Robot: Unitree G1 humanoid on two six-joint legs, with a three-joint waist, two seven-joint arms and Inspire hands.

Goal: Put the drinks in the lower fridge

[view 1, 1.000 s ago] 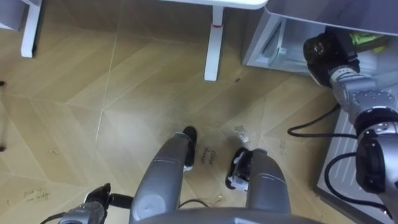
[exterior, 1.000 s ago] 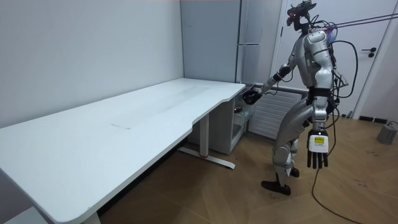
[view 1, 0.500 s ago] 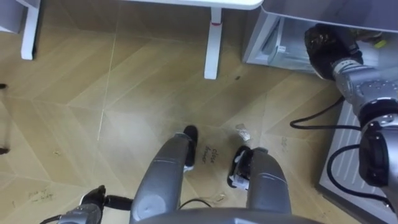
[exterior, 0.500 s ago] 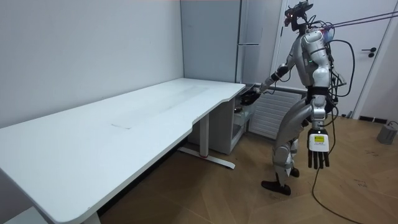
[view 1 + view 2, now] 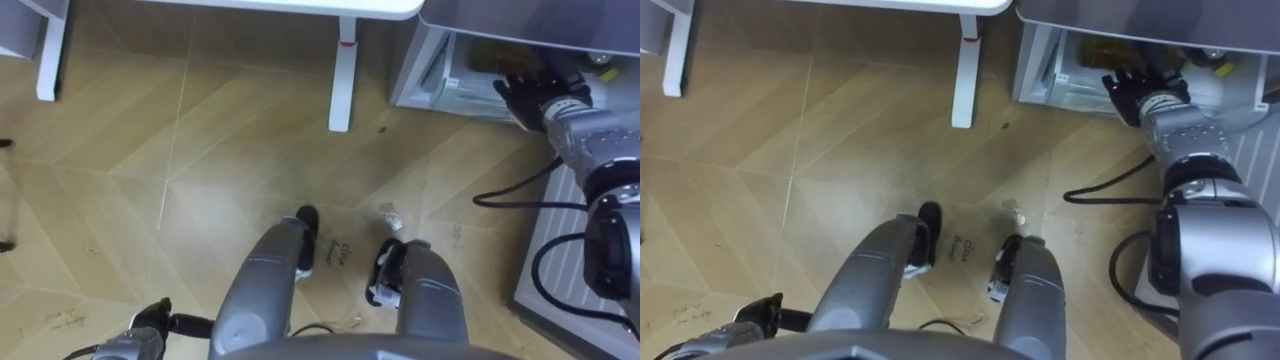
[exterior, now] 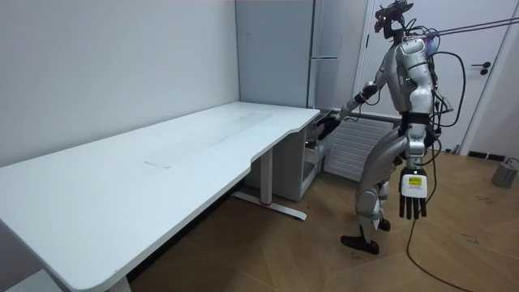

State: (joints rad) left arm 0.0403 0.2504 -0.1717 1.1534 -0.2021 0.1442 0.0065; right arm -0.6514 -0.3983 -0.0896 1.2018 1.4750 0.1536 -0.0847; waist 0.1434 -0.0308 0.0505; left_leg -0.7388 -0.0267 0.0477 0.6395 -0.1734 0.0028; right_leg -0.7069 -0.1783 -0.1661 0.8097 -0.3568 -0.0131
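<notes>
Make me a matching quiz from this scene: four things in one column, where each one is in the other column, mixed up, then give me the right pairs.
Things:
1. right hand
2. left hand
3. white table
4. small crumpled scrap

Places:
A. hanging down at the robot's side, fingers straight
B. lying on the wooden floor, just ahead of the robot
C. stretched out at the opening of the lower fridge
D. standing along the wall, next to the fridge

Pairs: 1-C, 2-A, 3-D, 4-B
</notes>
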